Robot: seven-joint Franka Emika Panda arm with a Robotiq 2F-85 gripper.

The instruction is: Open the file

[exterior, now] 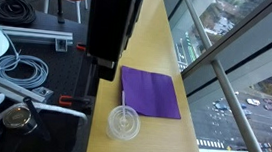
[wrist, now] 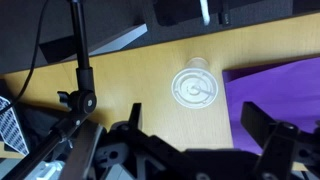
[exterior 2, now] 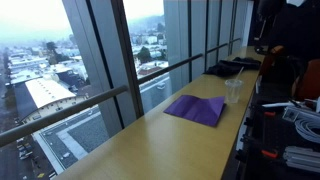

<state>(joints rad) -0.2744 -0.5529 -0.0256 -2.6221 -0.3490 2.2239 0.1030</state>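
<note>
Soft window daylight, dim, blurry frames

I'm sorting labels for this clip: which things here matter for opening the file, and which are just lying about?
Belongs to the job:
purple file, lying flat on the counter
gripper, open and empty

Just lying about:
clear cup beside the file
grey cables
dark bundle farther along the counter
</note>
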